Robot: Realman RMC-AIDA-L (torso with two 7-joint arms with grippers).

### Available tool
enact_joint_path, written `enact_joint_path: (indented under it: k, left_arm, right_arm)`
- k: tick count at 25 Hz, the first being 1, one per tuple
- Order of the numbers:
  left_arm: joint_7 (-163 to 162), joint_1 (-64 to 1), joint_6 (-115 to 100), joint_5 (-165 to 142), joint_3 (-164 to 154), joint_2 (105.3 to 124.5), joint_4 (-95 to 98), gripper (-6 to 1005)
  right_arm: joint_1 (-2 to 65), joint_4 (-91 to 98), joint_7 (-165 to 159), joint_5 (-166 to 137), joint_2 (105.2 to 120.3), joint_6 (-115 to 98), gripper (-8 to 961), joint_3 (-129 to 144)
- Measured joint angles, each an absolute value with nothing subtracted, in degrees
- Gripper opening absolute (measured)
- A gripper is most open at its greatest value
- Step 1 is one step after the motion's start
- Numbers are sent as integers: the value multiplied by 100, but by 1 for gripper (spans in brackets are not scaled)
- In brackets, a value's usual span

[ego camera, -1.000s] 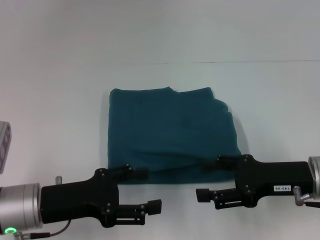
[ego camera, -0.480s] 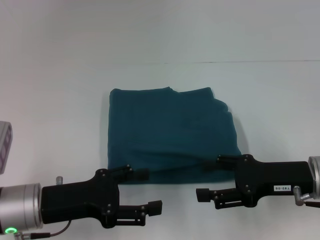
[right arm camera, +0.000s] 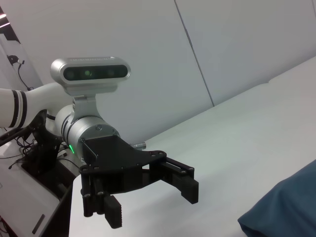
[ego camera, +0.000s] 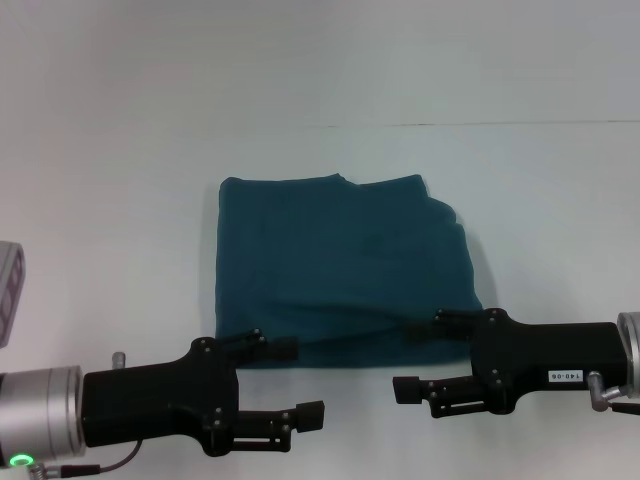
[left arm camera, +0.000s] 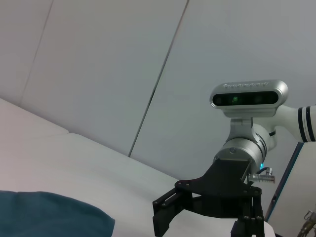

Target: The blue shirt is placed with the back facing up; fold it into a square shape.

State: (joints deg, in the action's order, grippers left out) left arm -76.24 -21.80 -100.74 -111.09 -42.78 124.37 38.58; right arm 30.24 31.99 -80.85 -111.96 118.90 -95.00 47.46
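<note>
The blue shirt [ego camera: 342, 268] lies folded into a rough square at the centre of the head view on the white bench [ego camera: 120, 200], its plain side up. Its top edge is slightly uneven and its right edge steps outward toward the lower right.

The left end effector [ego camera: 297, 382] sits in the lower left of the frame, pointing right, its fingers spread apart and holding nothing; the upper finger overlaps the shirt's lower left corner in this view.

The right end effector [ego camera: 412, 360] sits in the lower right, pointing left, also spread and empty, its upper finger over the shirt's lower right edge.

Each wrist view shows the opposite end effector with fingers apart and a corner of the shirt.
</note>
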Motion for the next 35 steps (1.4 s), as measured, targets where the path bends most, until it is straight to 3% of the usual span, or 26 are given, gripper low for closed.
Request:
enact_joint_path:
  k: [35]
  left_arm:
    - [-7787, -2417, -9945, -11106, -4248, 12401, 3892, 905]
  right_arm:
    - [2997, 3220, -8459, -11223, 11714, -9465, 915, 4727]
